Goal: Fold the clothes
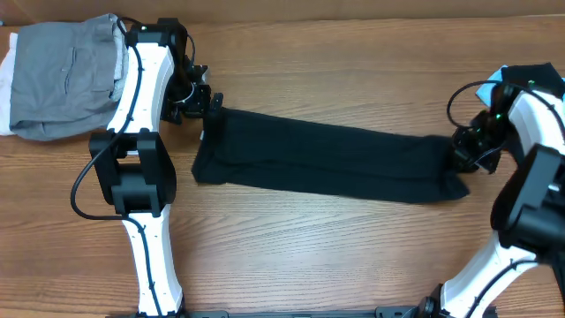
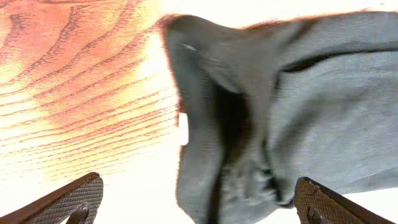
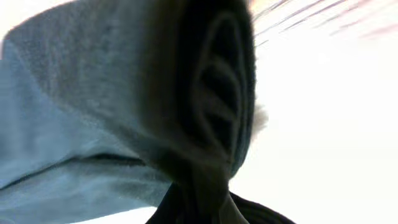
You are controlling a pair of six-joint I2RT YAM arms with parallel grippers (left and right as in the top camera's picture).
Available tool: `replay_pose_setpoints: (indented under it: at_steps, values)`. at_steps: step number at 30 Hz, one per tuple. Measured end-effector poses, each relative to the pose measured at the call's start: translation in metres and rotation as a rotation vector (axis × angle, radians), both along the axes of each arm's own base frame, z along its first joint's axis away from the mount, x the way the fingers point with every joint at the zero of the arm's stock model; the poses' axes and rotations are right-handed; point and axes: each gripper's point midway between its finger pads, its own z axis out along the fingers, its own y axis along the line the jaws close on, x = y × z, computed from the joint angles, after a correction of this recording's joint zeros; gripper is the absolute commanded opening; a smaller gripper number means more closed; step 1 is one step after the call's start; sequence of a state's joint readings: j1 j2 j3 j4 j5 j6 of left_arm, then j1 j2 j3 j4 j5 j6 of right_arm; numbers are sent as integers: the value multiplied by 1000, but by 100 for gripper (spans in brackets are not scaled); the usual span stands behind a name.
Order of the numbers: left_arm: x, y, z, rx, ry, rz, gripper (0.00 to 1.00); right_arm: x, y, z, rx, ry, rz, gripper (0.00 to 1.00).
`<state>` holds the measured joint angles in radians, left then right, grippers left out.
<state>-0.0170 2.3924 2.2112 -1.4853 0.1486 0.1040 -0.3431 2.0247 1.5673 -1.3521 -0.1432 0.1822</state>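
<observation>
A long black garment point(image 1: 327, 159) lies stretched out across the middle of the wooden table. My left gripper point(image 1: 210, 104) is at the garment's far left corner. In the left wrist view, its fingers point(image 2: 199, 182) are spread wide open with a bunched edge of the cloth point(image 2: 323, 93) lying between them. My right gripper point(image 1: 463, 150) is at the garment's right end. In the right wrist view, its fingers point(image 3: 211, 183) are shut on a fold of the cloth point(image 3: 93, 93), which fills most of the frame.
A folded grey pile of clothes point(image 1: 62, 75) sits at the back left corner on top of something white point(image 1: 7, 75), right beside the left arm. Bare wooden tabletop point(image 1: 335, 256) lies in front of the garment.
</observation>
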Motion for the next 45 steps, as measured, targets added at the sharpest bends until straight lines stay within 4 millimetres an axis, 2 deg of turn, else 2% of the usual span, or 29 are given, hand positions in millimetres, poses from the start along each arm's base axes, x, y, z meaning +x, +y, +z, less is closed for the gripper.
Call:
replay_pose_setpoints:
  at_steps: [3,6,9,12,16,18,25,32,37,45]
  values:
    - [0,0,0,0,0,0,100,6,7,23,-46,-52,15,4]
    - [0,0,0,0,0,0,100,9,28,31,-53,-64,68,4]
    - [0,0,0,0,-1,1,100,25,60,29,-44,-114,147,4]
    - [1,0,0,1,-4,8,100,35,101,25,-23,-159,244,4]
    - [1,0,0,1,-2,20,100,34,146,13,0,-178,324,6]
    - [1,0,0,2,-2,23,100,32,160,7,5,-180,345,6]
    - [4,0,0,2,-13,23,100,24,187,-9,58,-189,373,6]
    - [5,0,0,2,-16,23,100,31,223,-4,155,-249,388,6]
    - [5,0,0,2,-16,23,100,31,234,-1,199,-249,367,6]
    - [6,0,-1,1,-23,23,100,40,247,4,246,-290,340,7]
